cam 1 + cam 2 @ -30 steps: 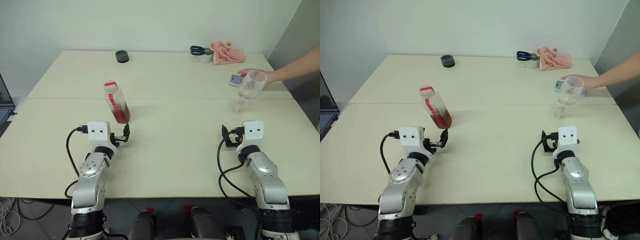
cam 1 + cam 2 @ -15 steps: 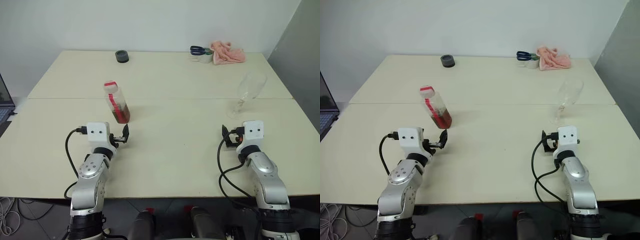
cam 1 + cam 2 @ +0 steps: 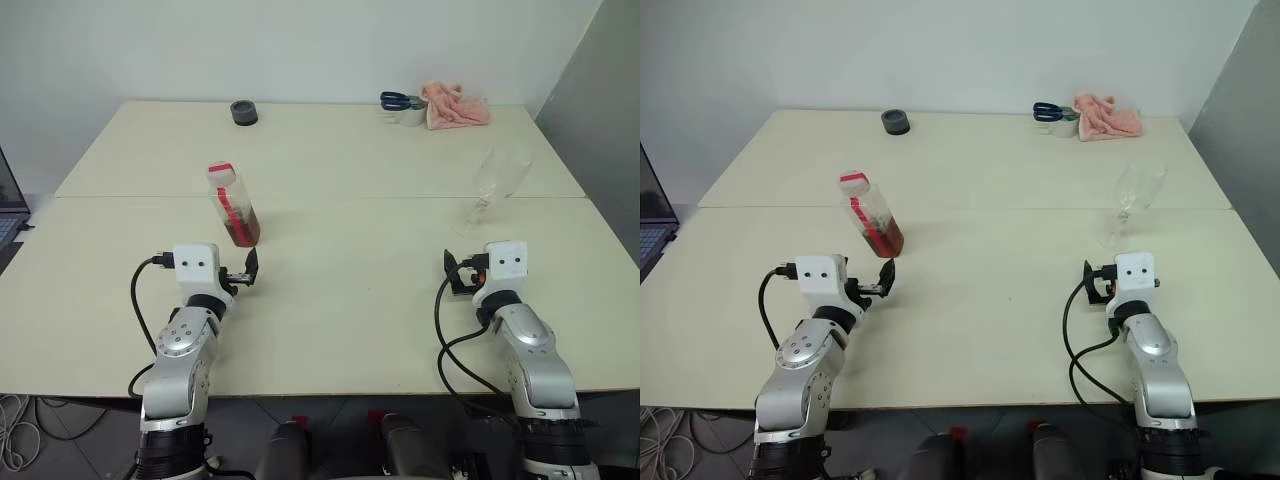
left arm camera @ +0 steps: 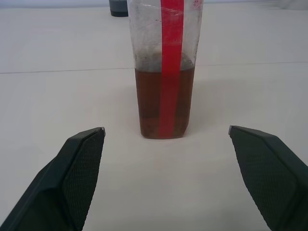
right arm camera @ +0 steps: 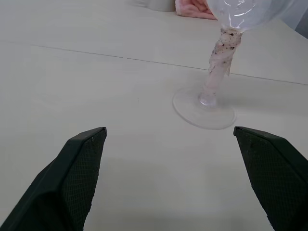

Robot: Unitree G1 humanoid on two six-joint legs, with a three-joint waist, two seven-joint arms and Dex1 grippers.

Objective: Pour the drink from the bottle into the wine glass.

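Note:
The clear bottle point(image 3: 233, 205) with a red strip and red-topped cap stands on the cream table point(image 3: 340, 290), left of middle. Reddish-brown drink point(image 4: 165, 102) fills its lower part. My left gripper point(image 4: 166, 144) is open, level, just short of the bottle, which sits centred between its fingers in the left wrist view. The empty wine glass point(image 3: 494, 184) stands upright on the right side. My right gripper point(image 5: 168, 144) is open a little before the glass's foot point(image 5: 204, 107), which lies toward its right finger.
A dark tape roll point(image 3: 243, 112) sits near the far edge, left of middle. Scissors point(image 3: 398, 100) and a pink cloth point(image 3: 455, 105) lie at the far right. A seam point(image 3: 320, 197) crosses the table behind the bottle and glass. A laptop edge point(image 3: 652, 215) shows at the left.
A person's arm and hand that reached in beside the wine glass with a small device has withdrawn out of view. Both grippers have stayed still and open.

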